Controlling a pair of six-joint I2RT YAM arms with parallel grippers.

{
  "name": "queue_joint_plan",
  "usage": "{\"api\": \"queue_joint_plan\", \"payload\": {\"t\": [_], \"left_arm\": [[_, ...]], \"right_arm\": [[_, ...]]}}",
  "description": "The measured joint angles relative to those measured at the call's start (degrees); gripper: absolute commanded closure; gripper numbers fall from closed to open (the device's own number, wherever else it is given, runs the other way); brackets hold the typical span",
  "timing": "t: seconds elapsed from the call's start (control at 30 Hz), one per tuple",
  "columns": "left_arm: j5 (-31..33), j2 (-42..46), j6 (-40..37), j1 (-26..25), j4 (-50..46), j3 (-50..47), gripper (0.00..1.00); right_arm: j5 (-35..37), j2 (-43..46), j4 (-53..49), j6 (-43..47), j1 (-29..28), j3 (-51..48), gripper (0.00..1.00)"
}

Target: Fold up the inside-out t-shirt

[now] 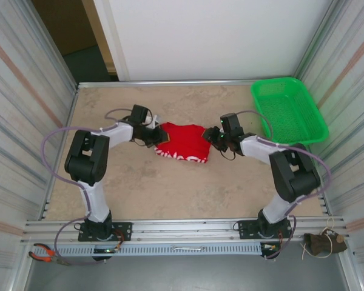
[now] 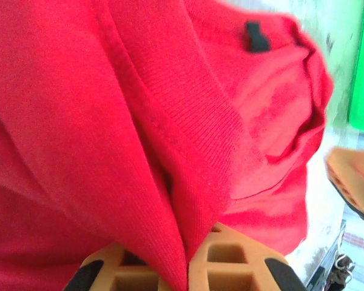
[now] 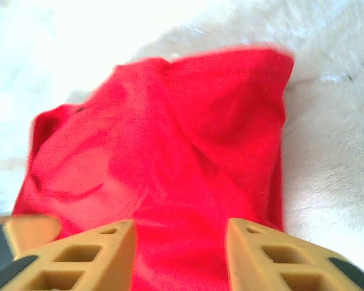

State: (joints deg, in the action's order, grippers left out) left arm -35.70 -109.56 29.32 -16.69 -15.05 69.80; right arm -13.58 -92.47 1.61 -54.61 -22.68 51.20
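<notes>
Left of the basket (image 1: 288,109), the t-shirt (image 1: 183,142) lies folded on the table (image 1: 170,188). The left gripper (image 2: 185,257) pinches a fold at the edge away from the basket. The right gripper (image 3: 181,233) stands open at the basket-side edge.

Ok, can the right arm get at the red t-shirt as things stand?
Probably yes: the right fingers stand open right at the t-shirt, red cloth showing between them, and nothing seems to be in the way.
</notes>
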Motion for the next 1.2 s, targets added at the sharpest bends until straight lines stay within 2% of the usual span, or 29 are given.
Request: {"api": "queue_joint_plan", "payload": {"t": [0.3,0.5,0.53,0.6,0.63,0.67,0.7,0.77,0.8,0.93,1.07,1.2], "left_arm": [[11.5,-8.1,-18.9,14.8,-25.2,24.4,1.00],[16.9,-16.0,-25.6,23.9,-35.1,35.4,1.00],[17.7,-17.0,-26.3,25.0,-36.0,36.9,0.91],[19.3,-19.5,-27.6,27.3,-38.1,40.8,0.50],[20.0,-20.3,-27.9,27.9,-38.8,42.3,0.38],[20.9,-21.1,-28.0,28.8,-39.6,44.0,0.30],[21.6,-21.5,-28.0,29.5,-40.3,45.2,0.24],[22.6,-21.0,-27.9,30.4,-40.7,45.9,0.13],[23.2,-20.2,-27.5,30.7,-40.5,45.7,0.01],[23.1,-12.2,-24.3,30.6,-37.1,39.6,0.01],[23.2,6.3,-20.2,28.5,-29.0,24.7,0.01],[27.6,28.0,-18.4,21.0,-14.7,4.8,0.01]], "right_arm": [[-0.1,22.8,-11.7,3.5,7.4,0.2,0.36],[-0.3,33.7,-20.1,5.9,13.7,-2.7,0.34],[-0.5,34.5,-21.2,6.1,14.7,-3.1,0.33],[-1.1,35.9,-23.8,6.9,16.7,-3.8,0.29],[-1.4,36.4,-25.0,7.3,17.4,-4.1,0.25],[-1.5,36.8,-26.2,7.6,18.0,-4.3,0.15],[-1.5,37.2,-27.4,8.1,18.5,-4.3,0.00],[-0.6,38.0,-29.3,9.4,19.1,-4.3,0.00],[0.5,38.5,-30.5,10.2,19.2,-4.3,0.00],[7.6,39.7,-35.0,13.2,19.4,-3.8,0.00],[18.9,39.8,-35.7,15.3,19.4,-3.8,0.00],[28.6,40.5,-27.6,20.5,19.4,-10.4,0.00]]}}
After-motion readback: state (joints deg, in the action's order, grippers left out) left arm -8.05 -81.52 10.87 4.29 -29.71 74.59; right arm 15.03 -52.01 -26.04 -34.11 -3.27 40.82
